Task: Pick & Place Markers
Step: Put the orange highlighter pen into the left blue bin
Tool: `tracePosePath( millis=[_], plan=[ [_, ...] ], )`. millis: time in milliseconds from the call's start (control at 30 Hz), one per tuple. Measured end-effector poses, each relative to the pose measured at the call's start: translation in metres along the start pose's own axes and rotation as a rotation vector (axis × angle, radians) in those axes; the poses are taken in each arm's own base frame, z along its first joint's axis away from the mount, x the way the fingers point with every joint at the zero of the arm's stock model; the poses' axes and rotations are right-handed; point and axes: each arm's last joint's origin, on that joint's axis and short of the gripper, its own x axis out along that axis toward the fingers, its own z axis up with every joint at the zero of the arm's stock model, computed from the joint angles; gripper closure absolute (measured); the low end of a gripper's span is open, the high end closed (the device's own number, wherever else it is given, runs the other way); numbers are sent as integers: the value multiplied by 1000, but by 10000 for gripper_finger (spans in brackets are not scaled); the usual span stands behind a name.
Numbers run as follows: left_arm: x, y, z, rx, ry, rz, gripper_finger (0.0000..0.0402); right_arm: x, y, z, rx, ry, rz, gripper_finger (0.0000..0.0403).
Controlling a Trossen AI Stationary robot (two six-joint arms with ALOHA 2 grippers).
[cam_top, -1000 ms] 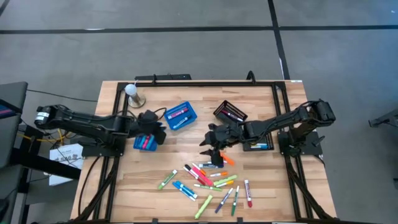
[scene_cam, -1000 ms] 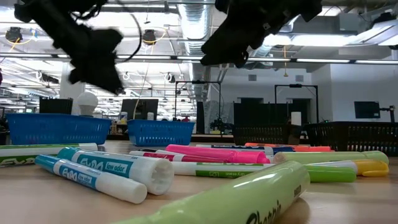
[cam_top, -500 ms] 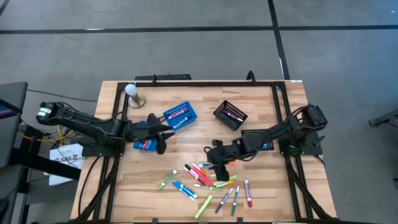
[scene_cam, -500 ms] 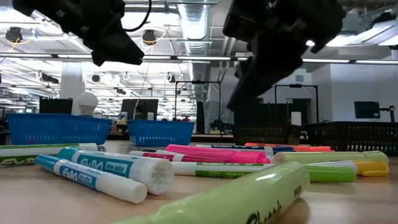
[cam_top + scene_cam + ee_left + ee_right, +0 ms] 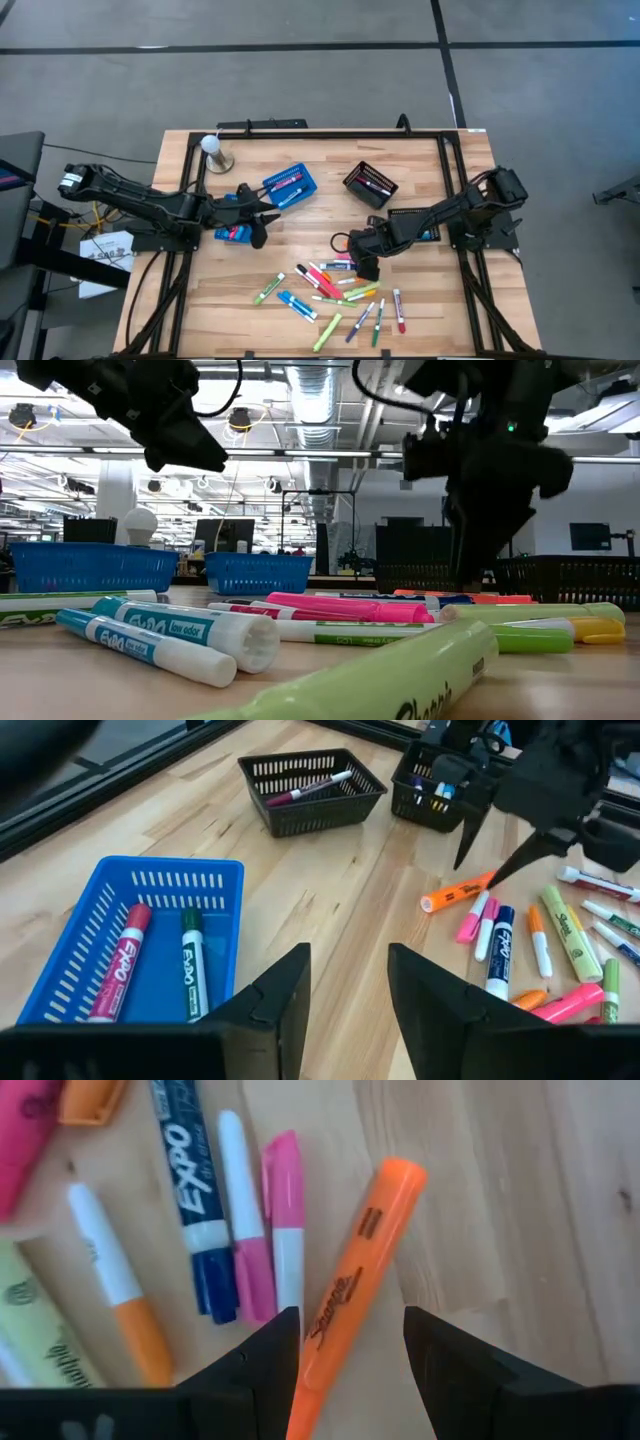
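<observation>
Many markers [image 5: 335, 290] lie loose on the wooden table near its front edge. An orange marker [image 5: 360, 1250] lies flat at the far side of the heap, next to two pink ones [image 5: 285, 1220]. My right gripper [image 5: 362, 262] points down over it, open. Its two fingers [image 5: 470, 850] stand on either side of the orange marker [image 5: 455, 895], just above it. My left gripper [image 5: 262, 232] hangs open and empty [image 5: 348, 960] over the table beside a blue basket [image 5: 130, 960] that holds a red and a green marker.
A second blue basket [image 5: 288, 186] stands under the left gripper's wrist. Two black mesh baskets [image 5: 370, 185] [image 5: 415, 228] with markers stand at the right, the nearer one under the right arm. A white knob on a round base [image 5: 213, 152] stands at the far left corner.
My right gripper has come down and toward the near edge, over the far side of the marker heap, and has tipped from slanting to pointing almost straight down. My left gripper has swung a little toward the table's right and rolled. The markers lie as before.
</observation>
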Motion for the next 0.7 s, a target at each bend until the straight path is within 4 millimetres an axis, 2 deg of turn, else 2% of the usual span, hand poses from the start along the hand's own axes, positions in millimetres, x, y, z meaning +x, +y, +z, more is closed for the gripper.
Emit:
tracePosePath(
  millis=[267, 433, 600, 700],
  plan=[
    [3, 4, -15, -40, 29, 12, 271, 28, -3, 0, 13, 66, -30, 244],
    [4, 5, -17, -43, 24, 10, 271, 34, -12, 4, 50, 90, -13, 301],
    [4, 3, -11, -56, -28, -12, 271, 20, -21, 20, 59, 16, 6, 358],
    [3, 1, -7, -28, -73, -29, 271, -12, -24, 44, 5, -178, 35, 359]
  ],
)
